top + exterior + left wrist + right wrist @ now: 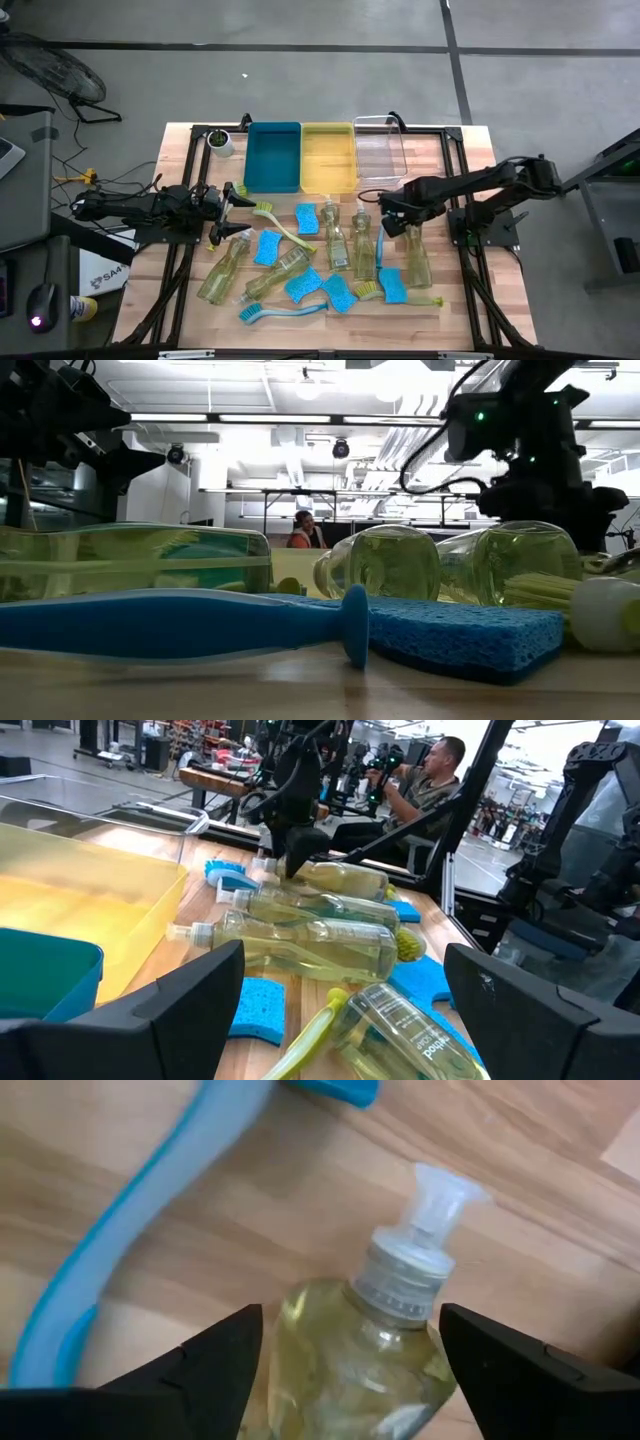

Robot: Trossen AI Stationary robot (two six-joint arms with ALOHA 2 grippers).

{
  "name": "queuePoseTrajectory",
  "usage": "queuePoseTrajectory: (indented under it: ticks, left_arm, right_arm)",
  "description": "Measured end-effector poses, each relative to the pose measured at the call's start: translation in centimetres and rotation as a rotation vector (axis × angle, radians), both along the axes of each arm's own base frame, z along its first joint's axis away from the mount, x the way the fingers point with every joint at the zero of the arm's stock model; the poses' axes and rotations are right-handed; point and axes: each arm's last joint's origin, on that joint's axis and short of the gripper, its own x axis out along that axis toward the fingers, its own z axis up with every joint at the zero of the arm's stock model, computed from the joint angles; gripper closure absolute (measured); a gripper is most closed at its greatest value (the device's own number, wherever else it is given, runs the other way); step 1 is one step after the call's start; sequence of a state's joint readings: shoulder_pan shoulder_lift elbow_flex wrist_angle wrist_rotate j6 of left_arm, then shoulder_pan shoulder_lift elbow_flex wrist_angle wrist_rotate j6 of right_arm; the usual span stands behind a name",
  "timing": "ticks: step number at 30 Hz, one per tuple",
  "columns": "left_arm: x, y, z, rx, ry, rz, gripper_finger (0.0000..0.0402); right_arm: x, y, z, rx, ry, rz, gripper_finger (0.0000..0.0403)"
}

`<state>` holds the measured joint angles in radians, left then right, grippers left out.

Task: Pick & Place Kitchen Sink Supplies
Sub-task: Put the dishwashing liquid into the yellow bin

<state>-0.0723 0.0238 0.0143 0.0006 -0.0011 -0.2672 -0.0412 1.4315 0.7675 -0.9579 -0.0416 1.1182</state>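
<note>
Nearest the front edge of the worktop (pixel 180 300) lie a blue brush (pixel 282 309) and blue sponges (pixel 338 292), packed tight against the fallen soap bottles (pixel 272 272). Mid-worktop, the right gripper (pixel 350 1355) hangs over one pump bottle (pixel 385 1330), jaws spread to either side of its shoulder just below the pump, not pinching yet. Risk: the bottle is smooth and round, and a grip this near the neck could let the heavy body swing or slip out. A blue brush handle (pixel 140 1250) lies just beside it, so a jaw descending off-line might catch that or nudge neighbouring bottles into rolling. The left gripper (pixel 232 207) waits at the left side, jaws wide, holding nothing. Farthest back sit the blue bin (pixel 272 157), yellow bin (pixel 328 157) and clear bin (pixel 380 150); a loose carry might drop short.
</note>
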Motion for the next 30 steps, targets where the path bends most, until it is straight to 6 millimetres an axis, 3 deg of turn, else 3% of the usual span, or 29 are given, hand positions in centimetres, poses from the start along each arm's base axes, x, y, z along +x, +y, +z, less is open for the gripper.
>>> queuePoseTrajectory:
  ticks: [12,30]
  left_arm:
    - [0.0,0.0,0.0,0.000,0.000,0.000,0.0062]
    - [0.0,0.0,0.0,0.000,-0.001,-0.001,0.0062]
  right_arm:
    - [-0.3,1.3,0.1,0.068,0.047,-0.138,0.0092]
    - [-1.0,3.6,0.2,0.029,0.124,-0.305,0.0091]
